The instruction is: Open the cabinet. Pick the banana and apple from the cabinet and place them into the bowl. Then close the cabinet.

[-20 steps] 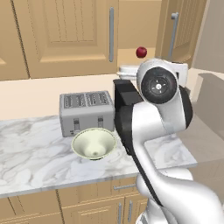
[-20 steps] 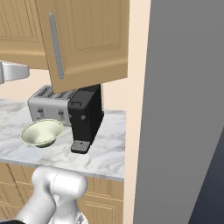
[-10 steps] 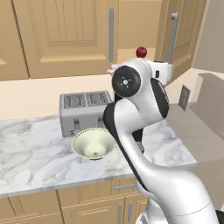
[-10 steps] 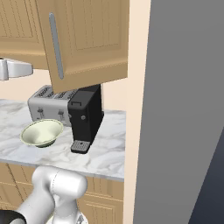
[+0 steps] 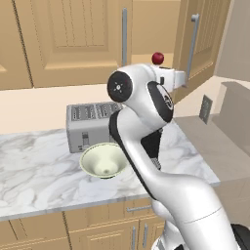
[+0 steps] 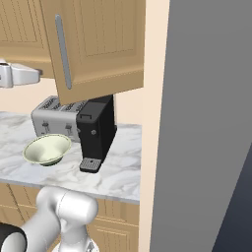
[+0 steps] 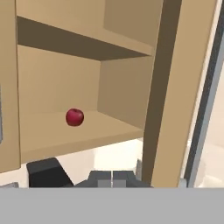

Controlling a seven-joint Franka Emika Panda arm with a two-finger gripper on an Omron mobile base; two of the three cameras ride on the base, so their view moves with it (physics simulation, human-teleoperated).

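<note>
The cabinet [image 5: 73, 39] has its left door shut and its right door [image 5: 207, 34] swung open. The apple [image 5: 157, 58] is small, dark red and round, and rests alone on the lower shelf [image 7: 65, 135]. My gripper [image 7: 112, 177] is shut with nothing in it; it hovers in front of the opening, below and short of the apple [image 7: 75, 117]. In the base views the hand [image 5: 177, 78] sits just under the apple, beside the open door [image 6: 93, 44]. The cream-green bowl [image 5: 102, 161] stands on the marble counter, in front of the toaster. The banana is out of view.
A silver toaster [image 5: 93, 124] stands behind the bowl [image 6: 47, 149], and a black coffee machine [image 6: 96, 133] is to its right. The open door's bar handle [image 7: 205, 109] hangs close on my hand's right. A tall grey panel [image 6: 206, 123] bounds the counter's right end.
The arm's elbow has swung left and up, covering more of the toaster's right side. The hand has edged slightly toward the open door below the apple. The gripper stays shut.
</note>
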